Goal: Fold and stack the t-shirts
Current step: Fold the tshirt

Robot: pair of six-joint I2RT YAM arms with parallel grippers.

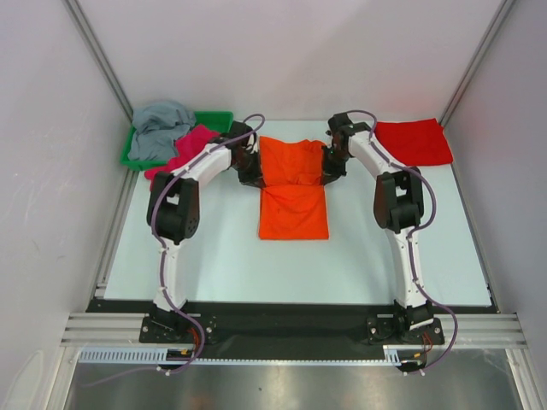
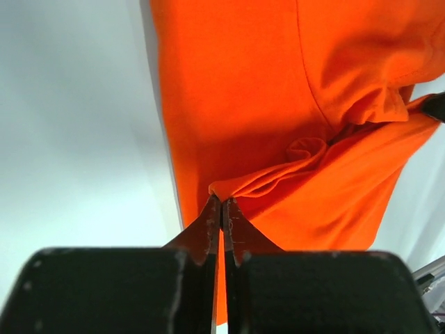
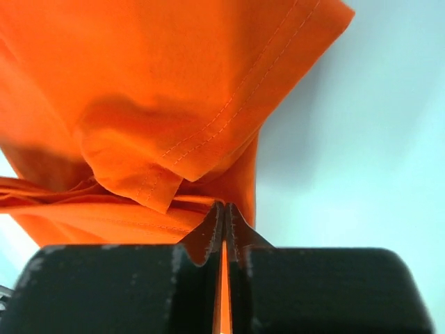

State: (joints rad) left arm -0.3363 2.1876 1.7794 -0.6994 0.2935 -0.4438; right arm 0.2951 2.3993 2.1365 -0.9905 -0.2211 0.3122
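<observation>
Left tool (image 2: 221,205) and right tool (image 3: 224,209) are squeezing tight on the orange t-shirt (image 1: 293,184); they should be moving together, evenly and slowly.

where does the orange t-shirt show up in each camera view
Top external: orange t-shirt mid-table, between the two arms.
Left wrist: fills upper right, edge pinched by the left gripper.
Right wrist: fills upper left, edge pinched by the right gripper.
Shared landmark: the pale table beside the cloth.

hidden: green tray (image 1: 220,118) left of orange t-shirt (image 1: 293,213), mostly under grey t-shirt (image 1: 161,128), pink t-shirt (image 1: 195,138) | cropped: orange t-shirt, both wrist views
</observation>
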